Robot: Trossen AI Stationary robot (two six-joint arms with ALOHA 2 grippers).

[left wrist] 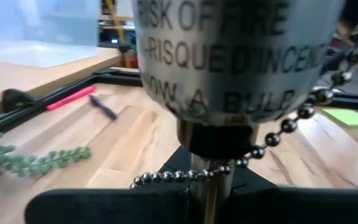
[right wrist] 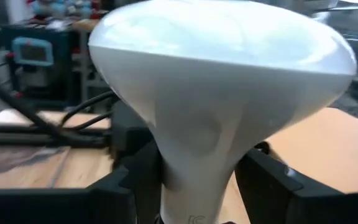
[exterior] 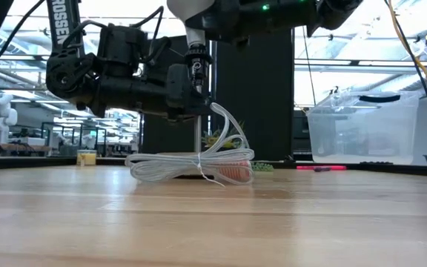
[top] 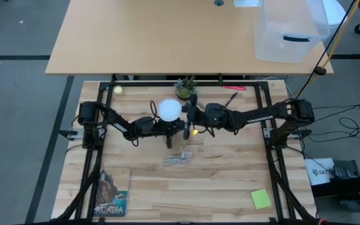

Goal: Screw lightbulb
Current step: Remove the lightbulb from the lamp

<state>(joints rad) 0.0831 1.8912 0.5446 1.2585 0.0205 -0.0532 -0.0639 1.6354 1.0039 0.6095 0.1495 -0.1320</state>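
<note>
Both arms are meeting mid-bench: the left end effector (top: 179, 128) is clenching the lamp's thin stem just under the socket, a bead chain (left wrist: 272, 138) draping across it. The right end effector (top: 191, 119) is grasping the lightbulb (top: 170, 110) by its tapering neck, the white globe sitting above the socket, held well above the bench (top: 230, 175). A coiled white cord (exterior: 191, 165) is lying on the bench beneath them, with a small plant (top: 185, 87), a pink pen (top: 234, 88), a green sticky note (top: 260, 199) and a book (top: 112, 194) spread around.
</note>
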